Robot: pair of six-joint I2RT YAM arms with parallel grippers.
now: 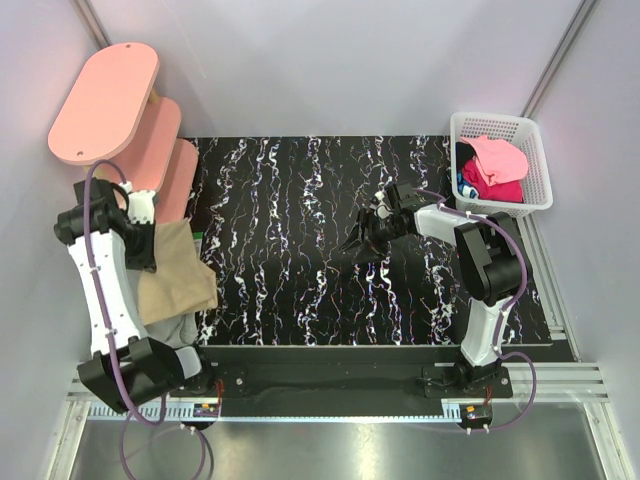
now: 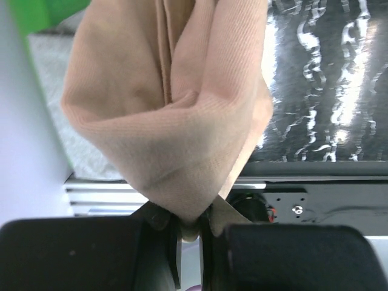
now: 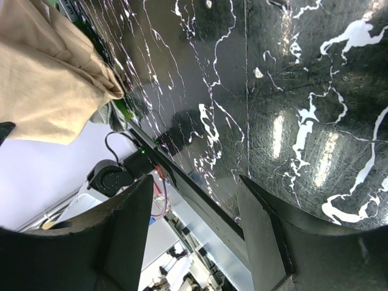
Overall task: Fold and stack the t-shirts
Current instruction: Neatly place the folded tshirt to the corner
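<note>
A tan t-shirt [image 1: 178, 272] hangs bunched at the table's left edge, and my left gripper [image 1: 146, 240] is shut on a fold of it. In the left wrist view the tan cloth [image 2: 170, 109] tapers down into the pinched jaws of the left gripper [image 2: 194, 233]. Under it lie a grey t-shirt [image 2: 45, 66] and a flat green thing [image 2: 42, 12]. My right gripper [image 1: 358, 243] hovers open over the middle of the black marbled table [image 1: 290, 290]. Nothing sits between the fingers of the right gripper [image 3: 194, 206]. The tan shirt [image 3: 48, 79] shows far off in that view.
A white basket [image 1: 541, 150] at the back right holds a pink t-shirt [image 1: 498, 156] and a magenta one [image 1: 502, 190]. Rigid pink oval shelves [image 1: 105, 100] stand at the back left, close above the left arm. Grey cloth [image 1: 182, 330] pokes out below the tan shirt.
</note>
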